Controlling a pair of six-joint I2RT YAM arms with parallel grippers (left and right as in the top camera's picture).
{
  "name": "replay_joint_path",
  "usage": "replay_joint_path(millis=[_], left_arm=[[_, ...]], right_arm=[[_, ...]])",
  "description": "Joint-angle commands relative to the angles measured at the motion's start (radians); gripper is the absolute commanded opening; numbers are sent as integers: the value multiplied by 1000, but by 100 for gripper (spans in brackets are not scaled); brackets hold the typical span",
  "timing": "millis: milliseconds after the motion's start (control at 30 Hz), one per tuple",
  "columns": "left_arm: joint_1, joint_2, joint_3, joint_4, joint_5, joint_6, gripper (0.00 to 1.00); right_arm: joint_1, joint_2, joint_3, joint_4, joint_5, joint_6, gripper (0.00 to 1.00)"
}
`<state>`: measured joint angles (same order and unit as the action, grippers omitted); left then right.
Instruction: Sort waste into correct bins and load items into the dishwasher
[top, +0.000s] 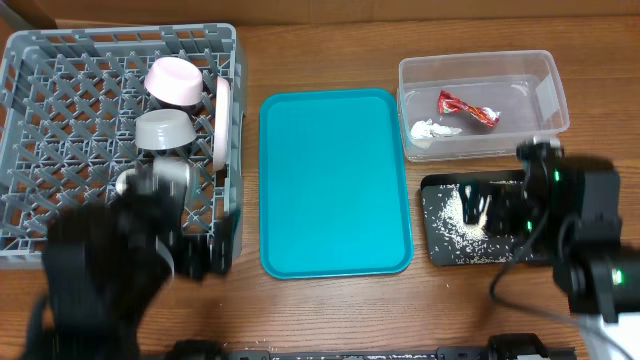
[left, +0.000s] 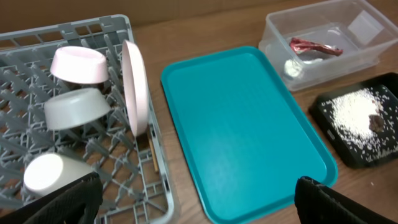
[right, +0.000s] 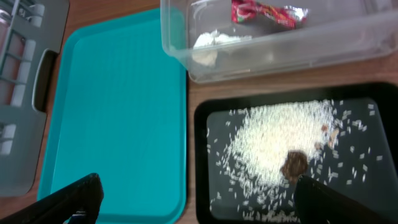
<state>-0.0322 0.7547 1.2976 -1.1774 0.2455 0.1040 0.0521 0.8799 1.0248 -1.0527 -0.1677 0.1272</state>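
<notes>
In the grey dish rack lie a pinkish bowl, a grey bowl and a white cup; the white plate stands on edge at its right wall. The clear tub holds the red-and-silver wrapper and the white tissue. Rice and a brown lump lie in the black tray. My left gripper hangs open over the rack's front right corner. My right gripper hangs open over the black tray's left edge. Neither holds anything.
A bare teal tray lies on the wooden table between the rack and the two bins. The left arm covers the rack's front part in the overhead view. The right arm stands over the black tray's right end.
</notes>
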Motion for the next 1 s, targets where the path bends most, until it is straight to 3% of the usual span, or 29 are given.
replay_joint_path(millis=[0,400,767,967], left_arm=[[-1,-122,-89,11,-18,-21,100],[-1,-180,-103,-249,-18,-22,100],[-1,-180,-103,-266,-18,-22,100],[-1,-180,-103,-266,-18,-22,100]], right_arm=[[-2,-89,-29,-19,10,30,100],[-2,-98,-29,-59,10,30,100],[-2,-82,-29,-56,91,5,100],[0,-137,-86,114,62,-5,100]])
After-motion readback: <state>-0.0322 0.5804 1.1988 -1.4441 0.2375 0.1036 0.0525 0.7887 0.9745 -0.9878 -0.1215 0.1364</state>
